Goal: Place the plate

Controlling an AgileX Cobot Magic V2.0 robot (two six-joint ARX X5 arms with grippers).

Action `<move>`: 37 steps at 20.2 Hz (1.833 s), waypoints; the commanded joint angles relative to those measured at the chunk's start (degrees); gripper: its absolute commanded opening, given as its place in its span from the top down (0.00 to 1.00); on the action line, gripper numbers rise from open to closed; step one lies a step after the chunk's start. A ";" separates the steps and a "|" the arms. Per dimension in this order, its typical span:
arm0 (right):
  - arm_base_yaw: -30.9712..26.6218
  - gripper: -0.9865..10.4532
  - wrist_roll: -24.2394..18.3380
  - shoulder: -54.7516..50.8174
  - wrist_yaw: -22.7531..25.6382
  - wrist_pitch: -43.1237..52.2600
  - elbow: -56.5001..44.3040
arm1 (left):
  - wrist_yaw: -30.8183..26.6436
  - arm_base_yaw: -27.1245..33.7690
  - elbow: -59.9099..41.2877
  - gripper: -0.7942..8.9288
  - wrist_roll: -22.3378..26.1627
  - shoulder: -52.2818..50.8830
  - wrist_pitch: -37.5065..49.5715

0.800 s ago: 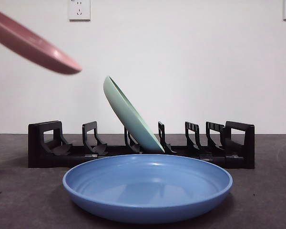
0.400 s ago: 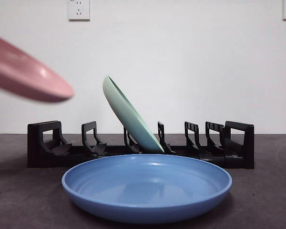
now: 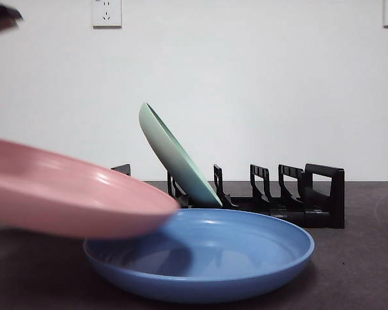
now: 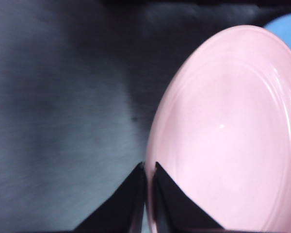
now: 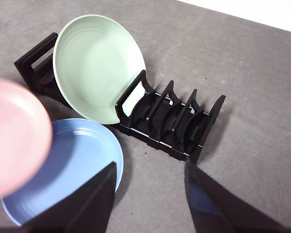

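Note:
My left gripper point(image 4: 148, 170) is shut on the rim of a pink plate point(image 4: 228, 136). In the front view that pink plate point(image 3: 64, 194) hangs low at the left, nearly level, its right edge over the blue plate point(image 3: 239, 252) lying flat in front of the rack. A green plate point(image 3: 174, 155) leans in a middle slot of the black rack point(image 3: 297, 194). My right gripper point(image 5: 150, 194) is open, high above the table, looking down on the rack point(image 5: 169, 121), the green plate point(image 5: 97, 65) and the blue plate point(image 5: 77, 170). The rack's left end is hidden behind the pink plate.
Dark grey tabletop point(image 3: 362, 271) stretches around the rack. A white wall point(image 3: 258, 84) with an outlet point(image 3: 107, 11) stands behind. A dark arm tip point(image 3: 0, 16) shows at the top left corner.
The pink plate has dropped from high at the left to just above the table and moved right, now overlapping the blue plate's left edge and hiding the rack's left end.

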 commanded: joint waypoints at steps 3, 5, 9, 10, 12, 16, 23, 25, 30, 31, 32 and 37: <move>0.31 0.72 0.70 0.15 0.22 0.13 0.61 | 0.68 -4.11 -1.38 0.91 -5.97 3.72 7.17; 0.31 0.72 0.70 0.15 0.22 -0.31 0.61 | 0.85 -6.21 -1.38 0.91 -7.19 5.70 9.53; 0.31 0.72 0.68 0.15 0.24 -1.09 0.61 | 1.33 -10.27 -1.38 0.91 -9.20 10.69 14.71; 0.31 0.72 0.68 0.15 0.24 -1.14 0.61 | 1.66 -11.32 -1.38 0.91 -9.73 12.35 16.04; 0.31 0.72 0.68 0.15 0.22 -1.14 0.61 | 1.66 -12.96 -1.38 0.91 -10.82 15.17 18.71; 0.31 0.72 0.68 0.15 0.22 -1.22 0.61 | 1.68 -14.99 -1.38 0.91 -12.31 19.08 23.71; 0.31 0.72 0.70 0.15 0.22 -1.38 0.61 | 1.33 -15.28 -1.36 0.70 -15.02 20.26 27.15; 0.31 0.72 0.72 0.15 0.22 -1.38 0.61 | 1.20 -15.23 -1.31 0.55 -14.99 20.22 26.25; 0.31 0.72 0.94 0.22 0.22 -1.38 0.61 | -2.78 -11.78 2.12 0.50 -5.51 12.74 14.69; 0.31 0.72 1.18 0.22 0.22 -1.38 0.61 | -4.66 -10.49 2.69 0.50 -3.30 10.08 11.89; 0.31 0.72 1.68 0.26 0.20 -1.38 0.61 | -7.30 -8.70 3.15 0.50 -0.92 6.49 8.31; 0.31 0.72 3.13 2.49 -0.39 -1.36 0.61 | -10.86 0.63 3.21 0.50 6.49 -11.02 -2.16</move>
